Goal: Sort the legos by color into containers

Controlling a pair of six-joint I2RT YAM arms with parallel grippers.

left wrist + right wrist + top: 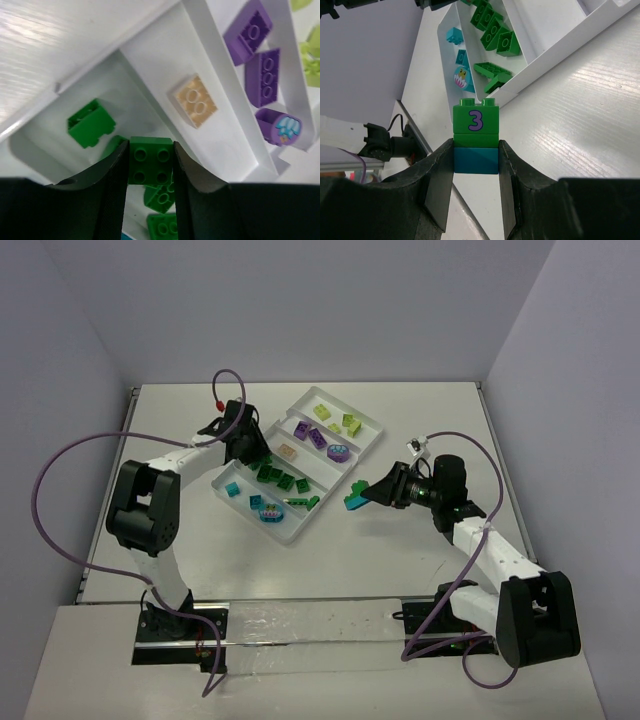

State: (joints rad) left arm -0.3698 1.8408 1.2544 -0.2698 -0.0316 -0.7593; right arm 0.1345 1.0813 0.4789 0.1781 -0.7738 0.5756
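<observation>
Green brick (150, 167) pinched in left hand (150, 146), green-on-teal two-brick stack (476, 131) clamped in right hand (476, 152), three purple bricks (265, 75) in tray (150, 65)

This is a robot test lab. A bare white table (400, 550) sits inside plain pale walls (300, 310), like a little booth. Two robot arms, the left arm (140, 510) and the right arm (495, 555), are bolted to a shiny metal strip (300, 620) at the table's near edge. Long purple cables (38, 495) loop from them.
</observation>
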